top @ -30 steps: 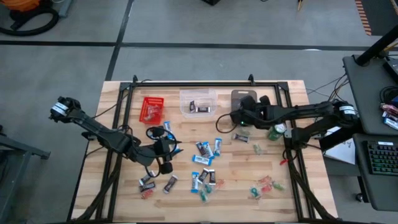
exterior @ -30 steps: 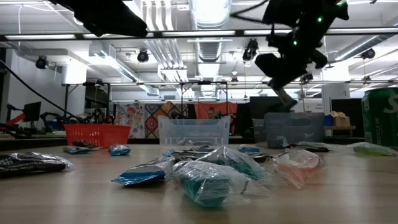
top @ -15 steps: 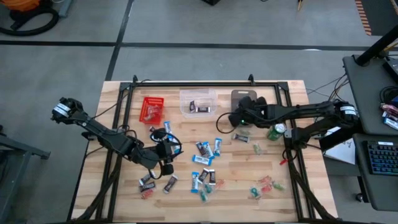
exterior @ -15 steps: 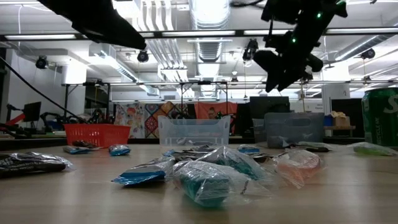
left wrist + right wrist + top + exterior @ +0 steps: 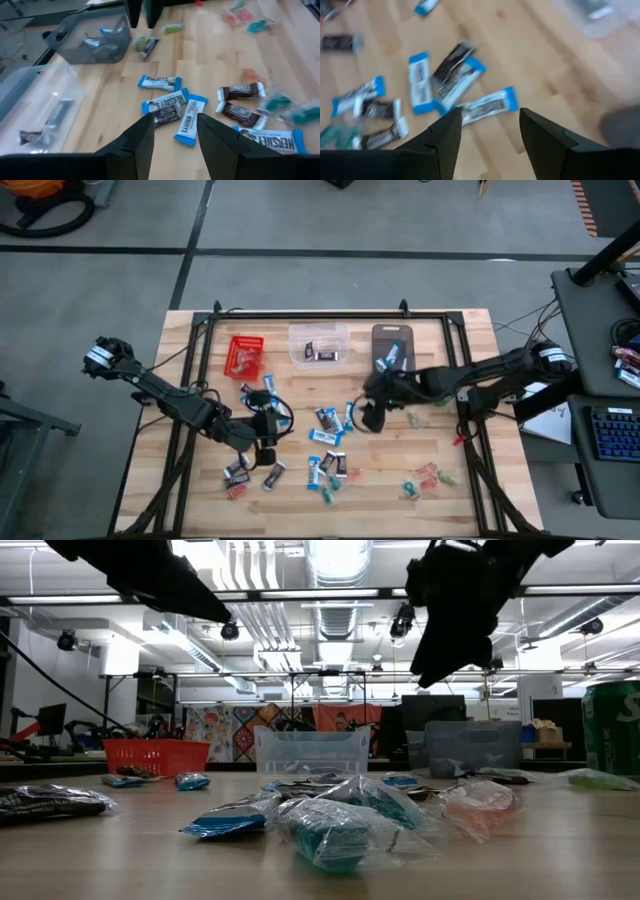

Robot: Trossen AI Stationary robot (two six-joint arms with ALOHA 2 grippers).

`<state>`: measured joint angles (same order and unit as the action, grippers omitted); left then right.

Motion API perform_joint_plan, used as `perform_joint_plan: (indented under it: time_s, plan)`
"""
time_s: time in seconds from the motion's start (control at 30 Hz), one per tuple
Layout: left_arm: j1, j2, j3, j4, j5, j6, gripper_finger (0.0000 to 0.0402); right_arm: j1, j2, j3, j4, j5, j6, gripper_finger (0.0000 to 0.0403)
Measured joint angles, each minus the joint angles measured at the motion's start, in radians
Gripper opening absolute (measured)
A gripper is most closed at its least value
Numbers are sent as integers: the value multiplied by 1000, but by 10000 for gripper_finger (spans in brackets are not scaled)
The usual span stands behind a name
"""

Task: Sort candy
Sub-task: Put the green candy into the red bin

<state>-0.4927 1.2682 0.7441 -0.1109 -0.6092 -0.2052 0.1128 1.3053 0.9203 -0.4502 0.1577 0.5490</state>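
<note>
Your right gripper point(image 5: 368, 418) hangs spread and empty over the candy point(image 5: 330, 425) scattered mid-table, likely lining up a pick for the bins, while your left gripper point(image 5: 262, 448) waits, also spread, above the left pile.

"HERSHEY'S" — on blue-and-white candy wrappers point(image 5: 187, 121) point(image 5: 272, 141) — nothing else legible.

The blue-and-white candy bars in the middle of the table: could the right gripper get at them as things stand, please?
Probably yes: the right gripper hangs open just beside the blue-and-white bars, with nothing lying between them.
</note>
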Motion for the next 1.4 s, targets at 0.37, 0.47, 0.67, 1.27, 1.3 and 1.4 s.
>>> perform_joint_plan:
  time_s: [0.37,0.47,0.67,1.27,1.3,1.4]
  plan:
    - [0,0,-9,69,73,143,132,251,5,-37,38,143,89,182]
    - [3,0,-16,80,73,145,132,275,6,-69,32,183,232,178]
    - [11,0,-23,93,70,167,132,278,22,-121,-18,184,361,176]
    - [64,0,-27,143,70,249,132,275,64,-151,-340,106,898,164]
    - [66,0,-27,143,70,249,132,275,66,-151,-363,84,917,163]
    - [68,0,-27,143,70,249,132,275,73,-151,-402,70,947,158]
